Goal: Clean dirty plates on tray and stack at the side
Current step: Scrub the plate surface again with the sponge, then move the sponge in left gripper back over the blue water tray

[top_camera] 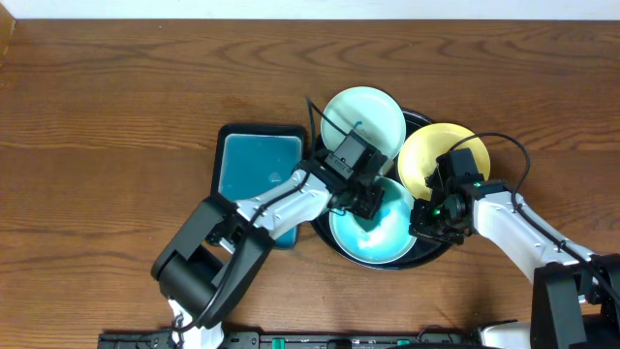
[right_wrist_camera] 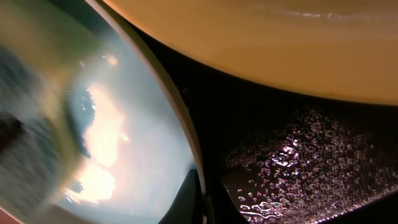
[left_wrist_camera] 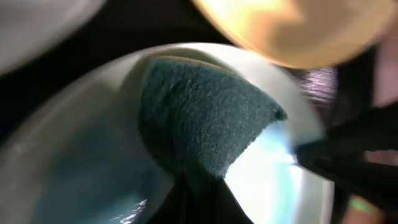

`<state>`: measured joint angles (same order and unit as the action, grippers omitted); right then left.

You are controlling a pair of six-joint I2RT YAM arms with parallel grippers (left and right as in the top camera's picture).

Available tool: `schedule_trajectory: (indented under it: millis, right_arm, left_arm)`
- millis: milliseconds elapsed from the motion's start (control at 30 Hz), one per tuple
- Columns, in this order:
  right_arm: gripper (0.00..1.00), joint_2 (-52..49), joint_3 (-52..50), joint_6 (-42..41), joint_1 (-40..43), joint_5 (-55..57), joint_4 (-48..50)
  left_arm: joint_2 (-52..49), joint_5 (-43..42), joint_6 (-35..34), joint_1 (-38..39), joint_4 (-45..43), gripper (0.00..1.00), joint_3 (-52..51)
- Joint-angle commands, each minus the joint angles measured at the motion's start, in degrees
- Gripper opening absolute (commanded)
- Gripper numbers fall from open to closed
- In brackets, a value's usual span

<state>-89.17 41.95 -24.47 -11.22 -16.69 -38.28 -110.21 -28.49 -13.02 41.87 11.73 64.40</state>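
Observation:
The round black tray (top_camera: 422, 254) holds three plates: a mint plate (top_camera: 363, 116) at the back, a yellow plate (top_camera: 434, 155) at the right and a mint-blue plate (top_camera: 380, 233) at the front. My left gripper (top_camera: 363, 202) is shut on a dark green sponge (left_wrist_camera: 199, 118), which presses on the inside of the front plate (left_wrist_camera: 81, 168). The right gripper (top_camera: 426, 221) is shut on that plate's right rim (right_wrist_camera: 189, 155), one finger inside and one outside. In the right wrist view the sponge (right_wrist_camera: 25, 134) is a blur at the left.
A smaller rectangular black tray with a teal inside (top_camera: 257, 173) lies just left of the round tray. The round tray's floor (right_wrist_camera: 298, 162) is wet with droplets. The yellow plate (right_wrist_camera: 261, 43) sits close above the right gripper. Brown wooden table (top_camera: 107, 116) lies all around.

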Motion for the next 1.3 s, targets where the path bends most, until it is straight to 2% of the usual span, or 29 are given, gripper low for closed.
schedule_trajectory:
  millis: [0,233,467,667,900,1033,1267]
  right_arm:
    - [0.01,0.0,-0.7,1.2,-0.6,1.7,-0.8]
    - [0.01,0.0,-0.7,1.2,-0.6,1.7,-0.8]
    - [0.01,0.0,-0.7,1.2,-0.6,2.4,-0.9]
    - [0.04,0.0,-0.7,1.2,-0.6,2.9,-0.7]
    - [0.09,0.0,-1.8,1.1,-0.6,2.9,0.6]
    - [0.08,0.0,-3.3,0.7,-0.6,2.6,2.3]
    - [0.01,0.0,-5.1,0.3,-0.9,-1.8,5.6]
  left_arm:
    - [-1.1,-9.1,1.0,2.7,-0.6,0.07,-0.2]
    - [-1.0,-9.0,1.0,4.3,3.5,0.07,-0.2]
    - [6.6,3.0,1.0,1.4,6.4,0.07,-0.2]
    - [13.7,9.1,0.9,-1.4,8.3,0.07,-0.2]
    - [15.1,13.0,0.9,-4.1,16.7,0.07,-0.2]
    - [15.0,14.0,0.9,-4.5,20.2,0.08,-0.2]
    - [15.0,23.2,-0.1,-4.5,25.1,0.07,-0.2]
